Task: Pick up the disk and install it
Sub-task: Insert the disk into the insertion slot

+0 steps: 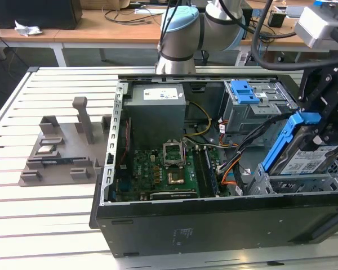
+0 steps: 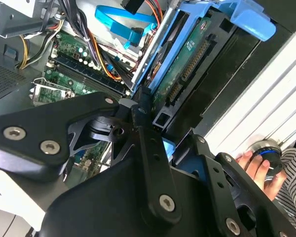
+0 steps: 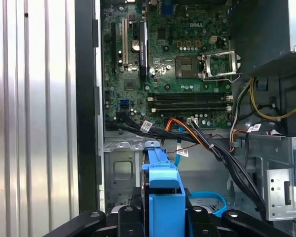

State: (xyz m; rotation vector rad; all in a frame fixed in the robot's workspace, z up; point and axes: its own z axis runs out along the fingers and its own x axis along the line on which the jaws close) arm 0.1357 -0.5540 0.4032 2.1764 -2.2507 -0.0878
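A white slatted metal table [image 1: 56, 214] carries an open black desktop computer case [image 1: 214, 225] lying on its side. Inside it, a green motherboard [image 1: 163, 171] with an empty silver processor socket fills the floor, beside a large grey box with a white sticker [image 1: 158, 112] whose print is too small to make out. Toward the exterior view's left, a grey plastic fixture with upright posts [image 1: 62, 149] sits on the table, well apart from the case. A grey metal cage with a small blue plastic latch [image 1: 245, 93] stands at the case's far side.

The black gripper [image 1: 318, 121] hangs over the case's corner at the exterior view's right, its fingers clamped on the flat silver disk with blue plastic rails [image 1: 304, 152], which is tilted with its lower end down in the metal drive bay [image 1: 293, 183]. The disk's white-and-blue barcode label faces sideways, toward the exterior camera; its text cannot be made out. In the second wrist view a person's hand [image 2: 256, 165] rests on a round blue-ringed knob just outside the case.
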